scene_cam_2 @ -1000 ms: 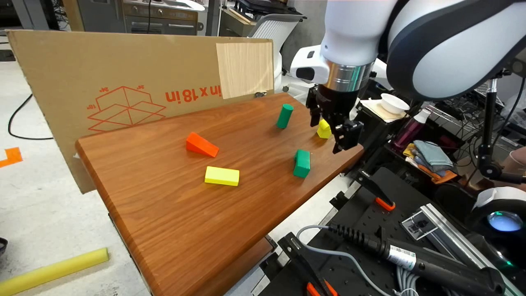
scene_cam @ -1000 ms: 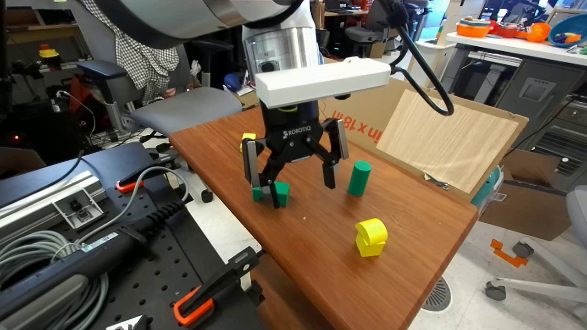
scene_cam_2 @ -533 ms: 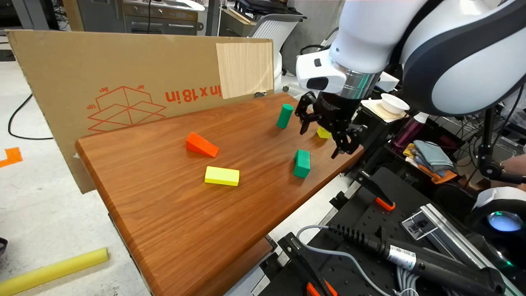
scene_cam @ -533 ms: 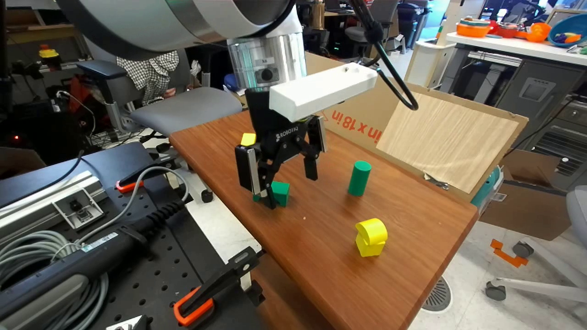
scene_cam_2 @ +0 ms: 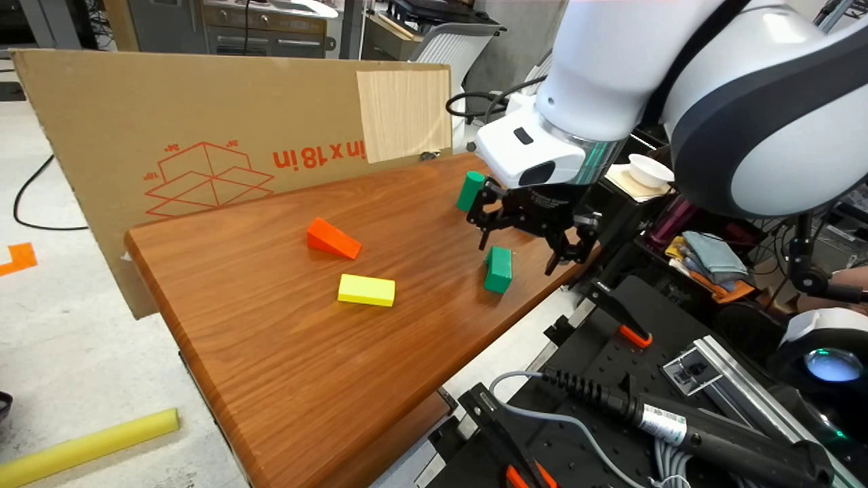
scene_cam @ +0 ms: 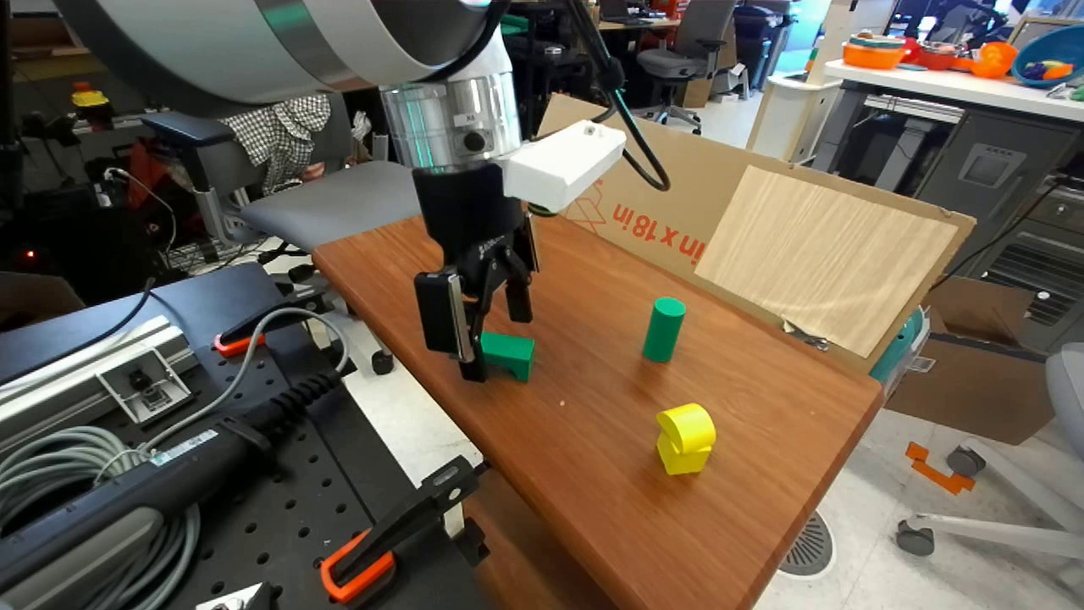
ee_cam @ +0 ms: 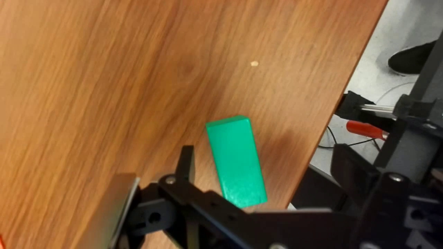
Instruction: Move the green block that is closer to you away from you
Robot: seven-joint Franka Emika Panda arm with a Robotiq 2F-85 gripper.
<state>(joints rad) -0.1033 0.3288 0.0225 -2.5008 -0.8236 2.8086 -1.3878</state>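
- Green bridge-shaped block [ee_cam: 236,160], notched on its underside, lies on the wooden tabletop [scene_cam_2: 291,379], below the gripper [scene_cam_2: 517,257] and, in the wrist view, between the 2 fingers [ee_cam: 187,162].
- Those fingers stand spread wide and hold nothing; wood shows between the block and the finger nearer the green cylinder [scene_cam: 663,330].
- Lining up looks like the step in hand, with the grasp not yet made.
- Centre the gripper: the block appears closer to the cylinder-side finger, so a small shift that way is probably needed. Recheck while lowering, since perspective may exaggerate the offset.
- Square it too. The block's long axis is slightly skewed to the fingers; a small wrist turn should let them meet its 2 long sides flat.
- Lower slowly. Fingertip height above the wood is hard to judge, and the finger farther from the cylinder shows past the tabletop's edge in the wrist view, so keep it from catching there.
- Squeeze gently near mid-length, above the notch, where the hold should be steadiest.
- Lift just off the wood, then carry toward the cardboard panel [scene_cam_2: 230,122] beyond the gripper, which I take as "away". Pass beside the upright cylinder, or it may topple.
- Release only when the block's base rests flat.
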